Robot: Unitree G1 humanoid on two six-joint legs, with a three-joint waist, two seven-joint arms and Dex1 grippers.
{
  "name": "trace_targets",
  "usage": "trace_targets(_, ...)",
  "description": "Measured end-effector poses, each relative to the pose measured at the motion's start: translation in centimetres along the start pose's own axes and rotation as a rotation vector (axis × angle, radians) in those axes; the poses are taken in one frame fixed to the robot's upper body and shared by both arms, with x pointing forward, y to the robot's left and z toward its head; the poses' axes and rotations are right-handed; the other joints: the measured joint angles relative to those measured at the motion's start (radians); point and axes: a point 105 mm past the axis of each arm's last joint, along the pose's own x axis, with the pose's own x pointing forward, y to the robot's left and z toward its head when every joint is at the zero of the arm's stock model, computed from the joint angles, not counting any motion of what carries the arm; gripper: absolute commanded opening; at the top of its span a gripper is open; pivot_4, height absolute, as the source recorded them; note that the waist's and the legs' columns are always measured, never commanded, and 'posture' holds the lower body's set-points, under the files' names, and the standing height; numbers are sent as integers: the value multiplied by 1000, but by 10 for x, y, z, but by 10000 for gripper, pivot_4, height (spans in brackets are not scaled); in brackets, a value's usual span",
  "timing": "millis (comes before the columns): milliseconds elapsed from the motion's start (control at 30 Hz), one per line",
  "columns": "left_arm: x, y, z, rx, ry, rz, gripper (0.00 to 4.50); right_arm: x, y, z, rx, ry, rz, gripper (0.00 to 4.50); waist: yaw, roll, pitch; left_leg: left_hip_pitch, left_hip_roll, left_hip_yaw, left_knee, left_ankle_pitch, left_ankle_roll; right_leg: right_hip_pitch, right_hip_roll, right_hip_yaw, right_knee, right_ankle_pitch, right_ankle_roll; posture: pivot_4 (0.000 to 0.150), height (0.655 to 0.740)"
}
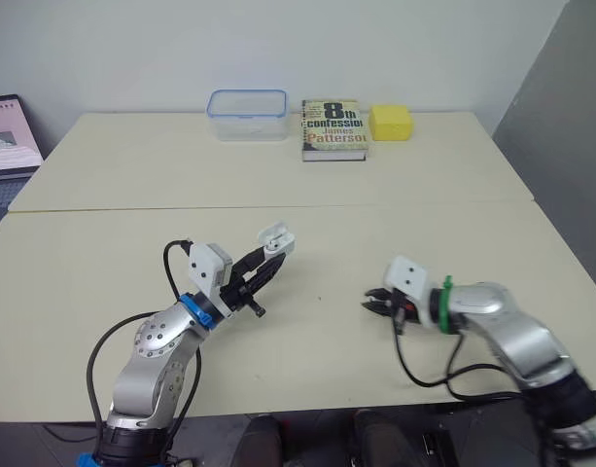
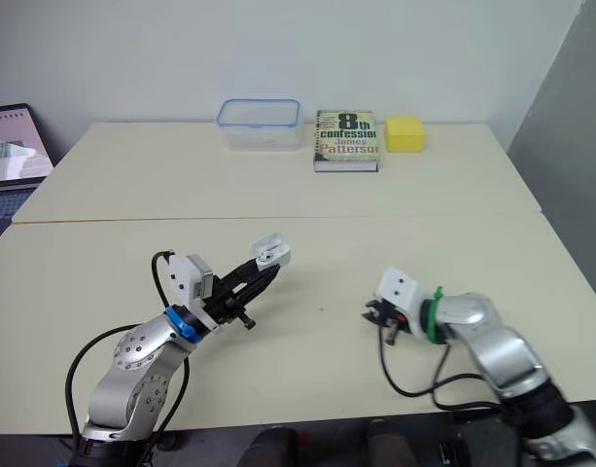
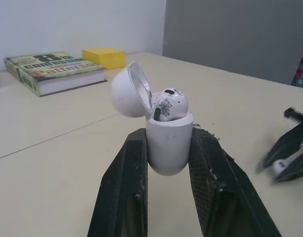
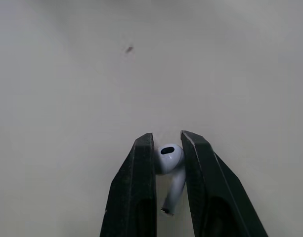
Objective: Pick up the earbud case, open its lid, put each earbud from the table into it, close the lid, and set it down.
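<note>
left gripper [image 1: 262,265] squeezes earbud case [image 3: 167,148], lid [image 3: 126,91] open for filling | right gripper [image 4: 167,145] pinches second earbud [image 4: 170,159] at its tip, to carry

The only print I can read stands on the cover of the book [image 1: 333,128] lying at the far side of the table [image 1: 132,175], between the clear box [image 1: 247,115] and the yellow block [image 1: 391,123]: a big "8th" over "confession", then "James Patterson" beneath. From my left wrist the same cover shows slantwise, with the "8" plain and what looks like "confession" under it. The laptop screen [image 1: 6,136] off to my left carries lines too small to read.
</note>
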Motion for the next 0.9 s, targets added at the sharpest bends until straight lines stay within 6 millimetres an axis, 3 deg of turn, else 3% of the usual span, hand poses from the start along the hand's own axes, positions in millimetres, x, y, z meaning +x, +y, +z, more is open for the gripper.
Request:
trace_targets(233, -4, -5, -2, -6, 12, 0, 7845, -40, 13, -42, -144, 178, 204, 4143, -8, 0, 0, 2, 1, 2, 0, 0, 0, 0, 1, 2, 1, 0, 0, 1500, 7302)
trace_targets(467, -8, -8, -2, -11, 22, 8, 7845, -46, 11, -51, -226, 215, 267, 4143, -6, 0, 0, 2, 1, 2, 1, 0, 0, 1, 1, 2, 1, 0, 0, 1500, 7302)
trace_targets(733, -10, -9, -6, -21, 34, 15, 7845, -44, -1, -49, -256, 208, 228, 30859, -5, 0, 0, 2, 1, 2, 1, 0, 0, 1, 1, 2, 1, 0, 0, 1500, 7302)
trace_targets(900, -12, -10, -8, -27, 41, 17, 7845, -48, 3, -40, -266, 163, 222, 31134, -3, 0, 0, 2, 1, 1, 1, 0, 0, 1, 0, 2, 1, 0, 0, 1500, 7302)
